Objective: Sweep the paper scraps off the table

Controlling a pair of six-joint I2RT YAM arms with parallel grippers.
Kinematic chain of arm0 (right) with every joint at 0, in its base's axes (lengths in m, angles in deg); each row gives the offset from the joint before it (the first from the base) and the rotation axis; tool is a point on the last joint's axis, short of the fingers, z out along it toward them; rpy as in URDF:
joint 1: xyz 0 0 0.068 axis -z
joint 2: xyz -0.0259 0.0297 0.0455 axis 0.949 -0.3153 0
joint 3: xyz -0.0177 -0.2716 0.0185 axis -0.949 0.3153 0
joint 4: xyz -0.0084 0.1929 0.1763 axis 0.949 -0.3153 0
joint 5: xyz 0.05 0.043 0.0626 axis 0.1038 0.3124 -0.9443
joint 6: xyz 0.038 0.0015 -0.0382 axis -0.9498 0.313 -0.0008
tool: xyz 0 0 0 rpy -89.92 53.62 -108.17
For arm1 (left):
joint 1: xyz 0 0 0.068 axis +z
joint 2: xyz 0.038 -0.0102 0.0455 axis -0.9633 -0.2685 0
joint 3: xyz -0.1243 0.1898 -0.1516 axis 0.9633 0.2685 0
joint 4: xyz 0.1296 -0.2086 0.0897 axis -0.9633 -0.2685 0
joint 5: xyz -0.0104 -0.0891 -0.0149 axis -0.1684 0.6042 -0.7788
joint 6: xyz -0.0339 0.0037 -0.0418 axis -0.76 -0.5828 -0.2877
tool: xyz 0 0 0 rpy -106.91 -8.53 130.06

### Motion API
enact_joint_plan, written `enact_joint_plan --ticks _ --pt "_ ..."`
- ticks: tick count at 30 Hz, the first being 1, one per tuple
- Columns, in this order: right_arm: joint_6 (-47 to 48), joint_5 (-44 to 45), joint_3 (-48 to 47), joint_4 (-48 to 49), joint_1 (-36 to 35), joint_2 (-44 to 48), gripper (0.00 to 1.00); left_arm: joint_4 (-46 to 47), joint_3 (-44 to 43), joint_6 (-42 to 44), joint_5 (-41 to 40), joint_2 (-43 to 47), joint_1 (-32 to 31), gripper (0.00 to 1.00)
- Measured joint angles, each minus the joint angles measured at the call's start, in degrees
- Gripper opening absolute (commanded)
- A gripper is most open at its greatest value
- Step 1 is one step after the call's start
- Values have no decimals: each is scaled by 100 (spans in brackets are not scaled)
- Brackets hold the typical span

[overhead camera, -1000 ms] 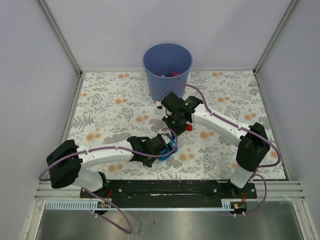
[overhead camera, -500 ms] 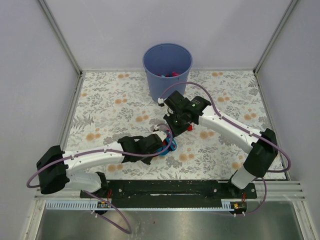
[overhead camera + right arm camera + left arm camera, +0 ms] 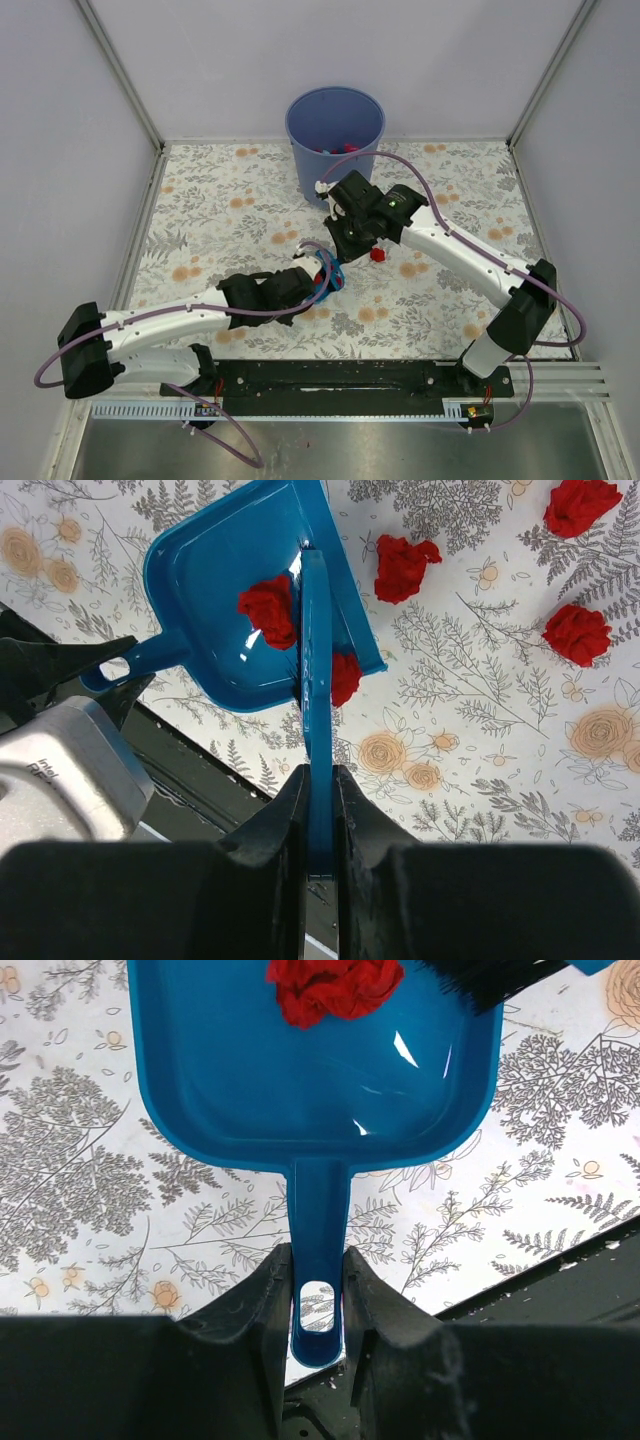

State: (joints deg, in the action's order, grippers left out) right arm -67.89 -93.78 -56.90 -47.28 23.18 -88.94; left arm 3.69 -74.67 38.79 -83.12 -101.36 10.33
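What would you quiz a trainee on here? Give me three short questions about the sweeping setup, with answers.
1. True or false: the left gripper is shut on the handle of the dustpan.
2. The right gripper holds: A) the brush, B) the dustpan, C) nothing.
3. In the left wrist view, how many paper scraps lie inside the dustpan?
Key: 1 true; 2 A; 3 one.
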Motion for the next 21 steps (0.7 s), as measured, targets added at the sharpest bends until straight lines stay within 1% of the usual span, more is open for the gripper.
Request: enact_joint_plan --ticks 5,15,21 --pt "-63 79 -96 -42 0 -33 0 -109 0 -17 -131 181 0 0" --pt "-37 745 -271 -308 2 -131 0 -304 0 -57 -289 468 0 0" --pt "-136 793 -278 -376 9 -50 0 -328 -2 -57 -372 516 0 0"
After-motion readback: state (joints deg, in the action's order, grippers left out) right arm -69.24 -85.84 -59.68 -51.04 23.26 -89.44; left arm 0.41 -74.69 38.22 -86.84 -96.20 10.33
